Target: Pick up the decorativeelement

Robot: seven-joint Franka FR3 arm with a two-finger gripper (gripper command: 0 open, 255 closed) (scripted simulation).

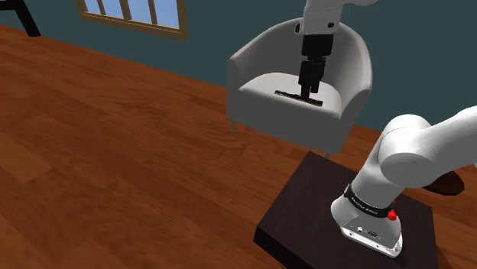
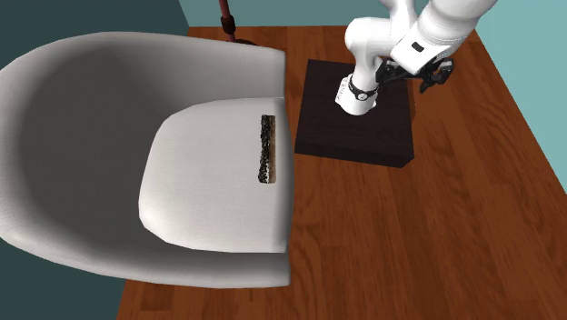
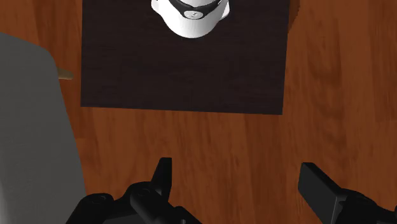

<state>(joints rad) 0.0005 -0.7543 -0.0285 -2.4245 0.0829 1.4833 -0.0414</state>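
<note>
We see the floor (image 2: pixel 454 264) first, a spread of reddish-brown wooden planks with a visible grain, running up to teal walls (image 2: pixel 532 64). On it stands the armchair (image 2: pixel 64 136), a rounded tub shape in plain pale grey, its curved back and sides wrapping as one smooth shell around a softly domed seat cushion (image 2: pixel 204 195). Near the chair's open front sits the stand (image 2: pixel 359 141), a low square block, very dark, with a faint streaked grain on its flat top. From the middle of the stand rises the arm (image 2: pixel 368 41), glossy white with dark bands at the joints. Its gripper (image 3: pixel 235 167) is all black and angular; in the wrist view we see the two fingers standing well apart with only bare floor between them, clasping nothing, and the chair's grey side lies off to one side of them. The decorativeelement (image 2: pixel 266 148) is the smallest thing: a narrow, straight, dark strip with a knobbly, braided-looking surface. It lies flat on the seat cushion, just inside the cushion's front edge and parallel to it, well apart from the gripper.
</note>
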